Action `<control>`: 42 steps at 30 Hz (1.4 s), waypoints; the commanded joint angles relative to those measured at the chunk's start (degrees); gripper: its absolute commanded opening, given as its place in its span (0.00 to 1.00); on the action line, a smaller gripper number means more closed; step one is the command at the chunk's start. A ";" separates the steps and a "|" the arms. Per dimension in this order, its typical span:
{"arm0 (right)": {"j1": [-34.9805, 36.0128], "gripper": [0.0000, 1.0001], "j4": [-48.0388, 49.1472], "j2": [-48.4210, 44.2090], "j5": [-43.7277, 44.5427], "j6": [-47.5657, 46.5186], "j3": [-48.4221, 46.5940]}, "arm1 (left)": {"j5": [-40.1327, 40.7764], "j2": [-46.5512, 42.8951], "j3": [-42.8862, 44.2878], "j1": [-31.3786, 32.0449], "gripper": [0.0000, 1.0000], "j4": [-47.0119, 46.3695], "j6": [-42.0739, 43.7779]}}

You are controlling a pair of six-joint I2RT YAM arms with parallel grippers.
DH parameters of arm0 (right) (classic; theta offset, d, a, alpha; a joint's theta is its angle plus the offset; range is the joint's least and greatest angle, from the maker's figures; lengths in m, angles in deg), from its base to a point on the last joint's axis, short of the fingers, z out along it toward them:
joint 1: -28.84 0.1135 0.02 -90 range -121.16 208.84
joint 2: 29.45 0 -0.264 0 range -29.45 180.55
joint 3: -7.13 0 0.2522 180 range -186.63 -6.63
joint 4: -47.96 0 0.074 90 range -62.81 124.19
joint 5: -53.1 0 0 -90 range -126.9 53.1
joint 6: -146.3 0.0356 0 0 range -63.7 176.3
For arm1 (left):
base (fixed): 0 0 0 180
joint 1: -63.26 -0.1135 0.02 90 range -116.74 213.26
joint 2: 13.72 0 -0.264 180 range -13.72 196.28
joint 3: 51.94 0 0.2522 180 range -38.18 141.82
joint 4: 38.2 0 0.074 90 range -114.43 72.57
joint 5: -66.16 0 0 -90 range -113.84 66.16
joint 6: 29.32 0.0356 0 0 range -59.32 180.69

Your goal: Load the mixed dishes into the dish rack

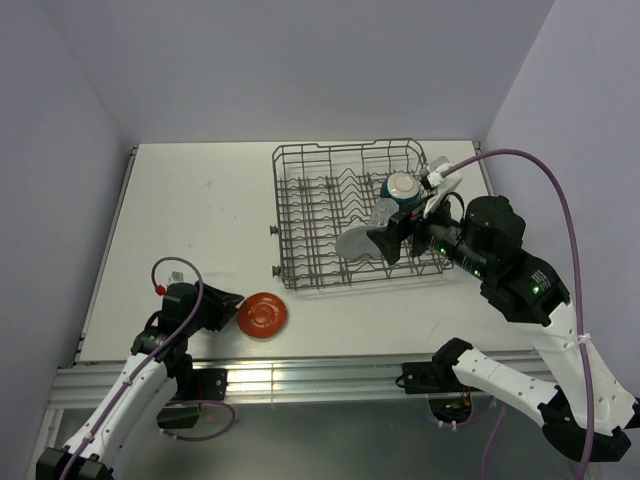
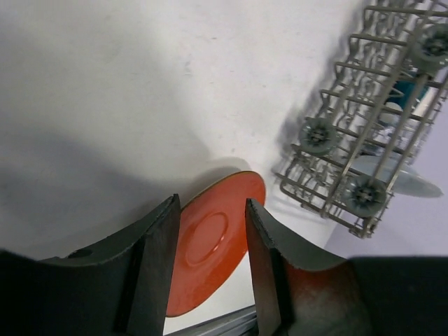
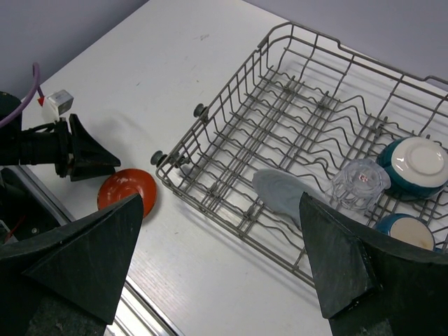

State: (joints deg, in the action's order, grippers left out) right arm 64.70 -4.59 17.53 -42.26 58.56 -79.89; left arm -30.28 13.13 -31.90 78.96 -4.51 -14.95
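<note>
Four dishes sit inside the large grey-brown wire dish rack (image 1: pixel 277 200):
- a pale blue-grey plate (image 3: pixel 280 192), lying low across the tines by the near rail
- a clear glass tumbler (image 3: pixel 360 180), just beside that plate
- a dark blue mug (image 3: pixel 418 162), turned base-up beyond the tumbler
- a cream bowl with a dark outside (image 3: pixel 404 231), partly hidden behind my right finger

The fifth dish, a round red-orange plate (image 1: pixel 262 316), lies flat on the white counter (image 1: pixel 190 220). It is near the front edge, left of the rack's near-left corner.

My left tool (image 2: pixel 212 210) is low at that plate, jaws partly apart, with the plate showing in the gap — I cannot tell whether they touch it. My right tool (image 3: pixel 220 206) hangs above the rack's near right part, jaws wide apart, holding nothing.
</note>
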 commanded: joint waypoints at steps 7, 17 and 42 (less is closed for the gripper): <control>-0.08 1.00 0.90 -0.31 1.67 -0.94 0.22 | -7.71 -0.31 -5.05 -0.24 0.46 -9.46 2.95; -0.17 1.00 2.31 -0.40 0.88 0.02 1.09 | -1.04 -1.97 1.27 0.12 0.53 9.24 0.41; -0.09 1.00 2.66 -1.89 0.53 0.90 3.56 | -8.77 1.53 -1.18 0.20 0.57 0.48 0.05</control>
State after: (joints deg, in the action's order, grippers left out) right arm 64.70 -3.96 16.63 -41.89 59.19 -76.33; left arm -35.92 14.31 -30.20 79.05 3.36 -15.41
